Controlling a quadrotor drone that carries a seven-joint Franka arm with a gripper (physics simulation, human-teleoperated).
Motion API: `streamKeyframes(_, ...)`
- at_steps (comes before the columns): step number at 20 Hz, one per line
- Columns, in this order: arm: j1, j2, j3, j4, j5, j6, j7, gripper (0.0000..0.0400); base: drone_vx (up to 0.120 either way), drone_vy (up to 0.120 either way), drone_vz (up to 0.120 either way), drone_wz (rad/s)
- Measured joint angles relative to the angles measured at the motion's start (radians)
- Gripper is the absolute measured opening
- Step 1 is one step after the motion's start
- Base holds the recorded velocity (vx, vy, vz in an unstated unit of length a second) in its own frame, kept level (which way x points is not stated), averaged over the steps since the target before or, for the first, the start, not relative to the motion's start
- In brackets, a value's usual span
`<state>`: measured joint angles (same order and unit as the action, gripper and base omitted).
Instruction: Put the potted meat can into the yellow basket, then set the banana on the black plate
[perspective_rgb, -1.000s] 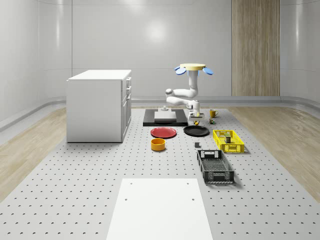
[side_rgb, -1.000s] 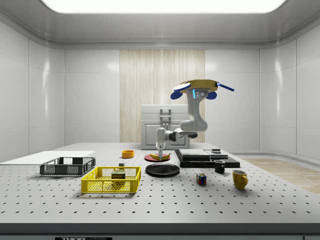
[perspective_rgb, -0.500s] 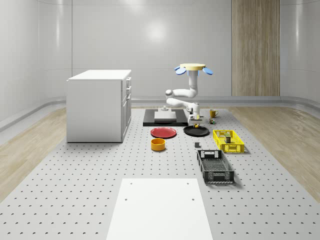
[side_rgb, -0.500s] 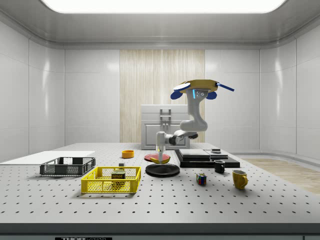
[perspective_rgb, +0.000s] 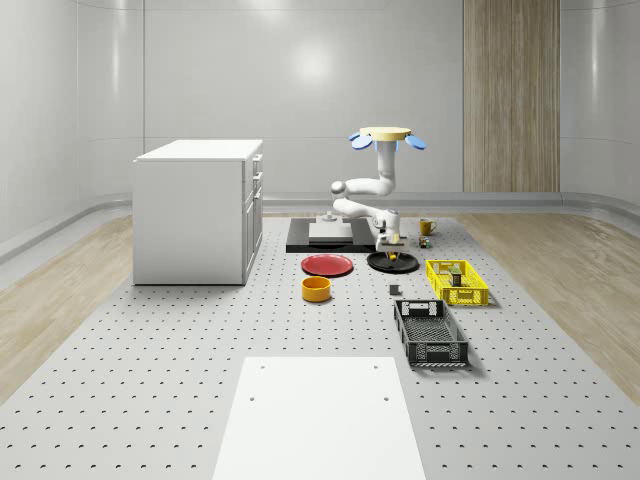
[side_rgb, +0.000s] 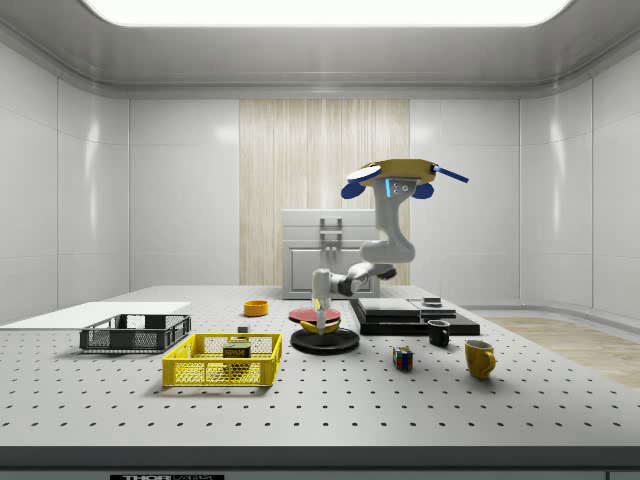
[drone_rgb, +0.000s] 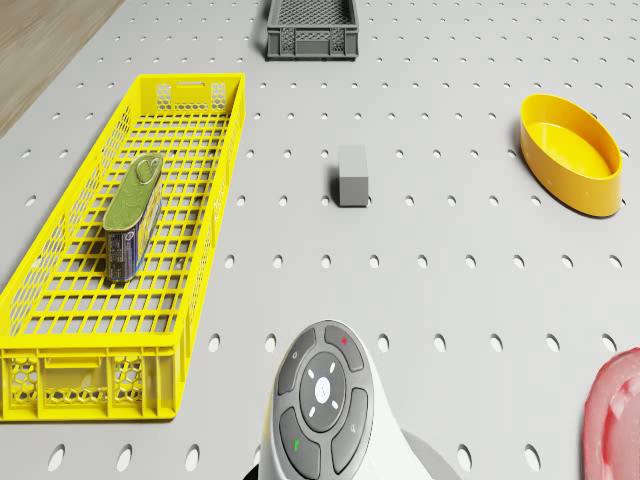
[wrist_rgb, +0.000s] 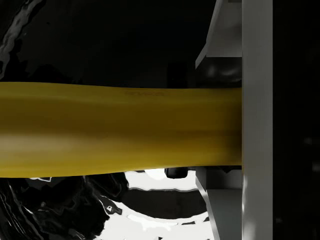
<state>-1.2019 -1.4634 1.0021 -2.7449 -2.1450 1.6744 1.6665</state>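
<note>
Yellow banana (wrist_rgb: 120, 130) sits clamped in the pincer (side_rgb: 321, 322), low over the black plate (side_rgb: 325, 341). The drone (perspective_rgb: 388, 136) hovers above the worktop's (perspective_rgb: 150, 380) far end. The meat can (drone_rgb: 133, 214) lies in the yellow basket (drone_rgb: 60, 370).

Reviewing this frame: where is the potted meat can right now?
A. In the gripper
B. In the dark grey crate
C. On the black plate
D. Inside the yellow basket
D. The potted meat can lies on the mesh floor of the yellow basket in the drone view, while the gripper holds the banana just above the black plate.
</note>
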Motion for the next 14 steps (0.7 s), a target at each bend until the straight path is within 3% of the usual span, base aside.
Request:
streamKeyframes(1, 0.0, 0.002, -0.004, 0.002, -0.004, 0.001, -0.001, 0.0201, 0.0, 0.0, 0.0, 0.0)
streamKeyframes(3, 0.0, 0.005, -0.009, 0.005, -0.008, 0.002, -0.005, 0.0278, 0.0, 0.0, 0.0, 0.0)
streamKeyframes(6, 0.007, 0.008, 0.001, -0.002, 0.002, -0.006, -0.012, 0.0342, 0.0, 0.0, 0.0, 0.0)
streamKeyframes(14, 0.035, 0.009, 0.089, -0.051, 0.085, -0.058, -0.018, 0.0392, 0.0, 0.0, 0.0, 0.0)
